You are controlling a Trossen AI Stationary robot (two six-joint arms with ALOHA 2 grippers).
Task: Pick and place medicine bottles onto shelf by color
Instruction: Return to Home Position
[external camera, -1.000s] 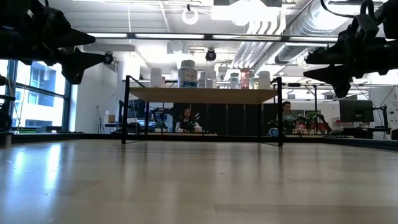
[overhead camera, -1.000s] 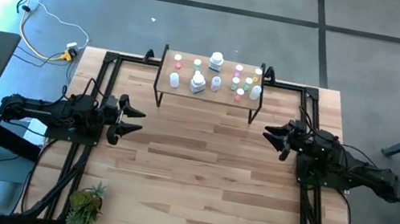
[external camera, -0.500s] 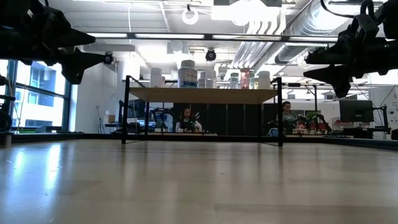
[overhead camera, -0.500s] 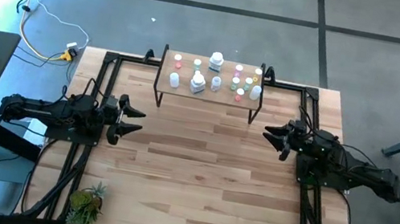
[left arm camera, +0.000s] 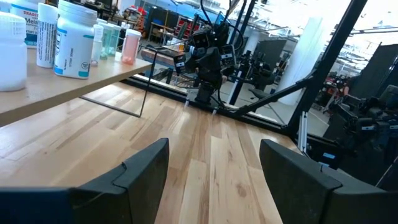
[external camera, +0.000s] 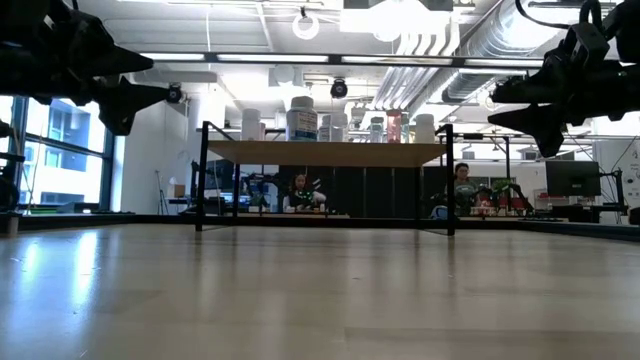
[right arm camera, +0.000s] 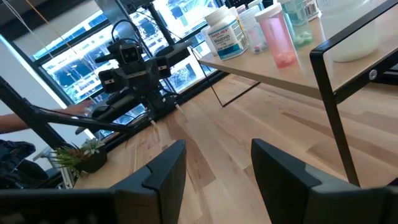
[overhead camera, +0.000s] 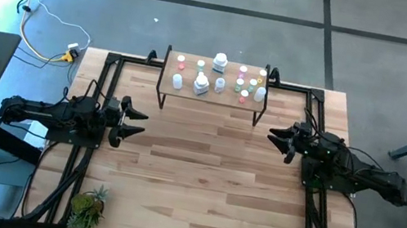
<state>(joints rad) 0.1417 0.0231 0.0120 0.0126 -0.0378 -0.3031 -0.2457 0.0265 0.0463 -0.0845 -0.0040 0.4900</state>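
Wooden table (overhead camera: 200, 181), shelf (overhead camera: 171, 67) bearing medicine bottles (overhead camera: 220, 61)

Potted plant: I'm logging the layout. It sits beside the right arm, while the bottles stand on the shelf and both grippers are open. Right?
No. The high view shows the plant on the side of the left arm. The bottles do stand on the shelf, and the left gripper and right gripper are open.

The high camera looks straight down on the whole pale wooden plank surface (overhead camera: 201, 180). The low one sits at surface level, facing the light-wood, black-legged shelf (external camera: 325, 153). Wrist cameras look close past the left end effector (left arm camera: 214, 180) and right end effector (right arm camera: 217, 168), facing each other across the surface; all four views share the shelf.
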